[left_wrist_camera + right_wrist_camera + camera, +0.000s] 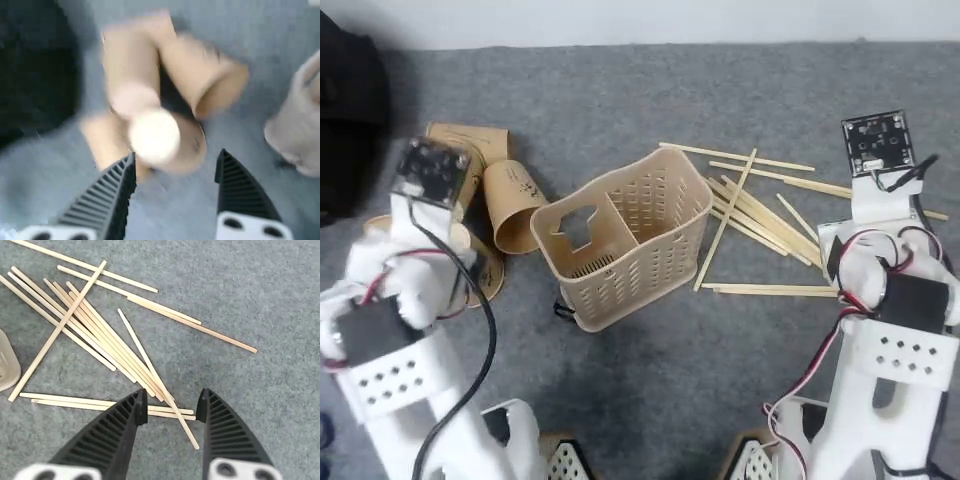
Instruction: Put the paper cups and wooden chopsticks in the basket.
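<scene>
A beige slotted basket (670, 190) with two compartments stands mid-table, nothing in it. Several brown paper cups (510, 205) lie on their sides to its left; in the left wrist view the cups (150, 100) lie just beyond my left gripper (175, 160), which is open with nothing between its fingers. Several wooden chopsticks (760, 215) are scattered to the right of the basket. My right gripper (171, 407) hangs open over the near ends of the chopsticks (95, 335), with nothing between its fingertips.
The table is covered by grey carpet. A black bag (350, 110) sits at the far left, close behind the cups. A corner of the basket (6, 365) appears beside the chopstick pile in the right wrist view. Both arm bases (880, 400) stand at the front.
</scene>
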You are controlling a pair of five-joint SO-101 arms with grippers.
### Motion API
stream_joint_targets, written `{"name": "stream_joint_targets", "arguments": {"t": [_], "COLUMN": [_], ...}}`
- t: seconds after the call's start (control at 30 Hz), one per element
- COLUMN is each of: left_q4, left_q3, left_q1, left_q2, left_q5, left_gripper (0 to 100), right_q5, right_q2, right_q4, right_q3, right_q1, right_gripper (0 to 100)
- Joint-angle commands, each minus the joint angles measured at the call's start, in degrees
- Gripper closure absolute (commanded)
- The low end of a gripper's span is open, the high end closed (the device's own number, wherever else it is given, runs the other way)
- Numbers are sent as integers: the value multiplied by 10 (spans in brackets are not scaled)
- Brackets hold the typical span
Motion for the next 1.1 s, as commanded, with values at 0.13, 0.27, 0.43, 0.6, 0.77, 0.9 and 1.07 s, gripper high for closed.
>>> {"name": "stream_joint_targets", "arguments": {"t": [0.13,0.27,0.43,0.6,0.77,0.9,1.07], "left_q4": [6,8,5,2,-52,-109,-153], "left_q3": [92,124,182,198,215,263,291], "left_q1": [21,95,185,276,302,300,300], "left_q2": [-7,-7,-9,-9,-5,-5,-5], "left_q5": [-8,-69,-131,-144,-142,-146,-156], "left_gripper": [742,742,742,740,740,740,741], "right_q5": [5,7,8,8,9,25,32], "right_q2": [1,1,1,1,1,-2,-4], "right_q4": [-11,-13,-15,-30,-54,-53,-53], "right_q3": [22,39,39,58,82,82,82], "right_q1": [-50,-55,-42,-44,-42,-44,-44], "right_gripper": [819,819,819,819,819,819,819]}}
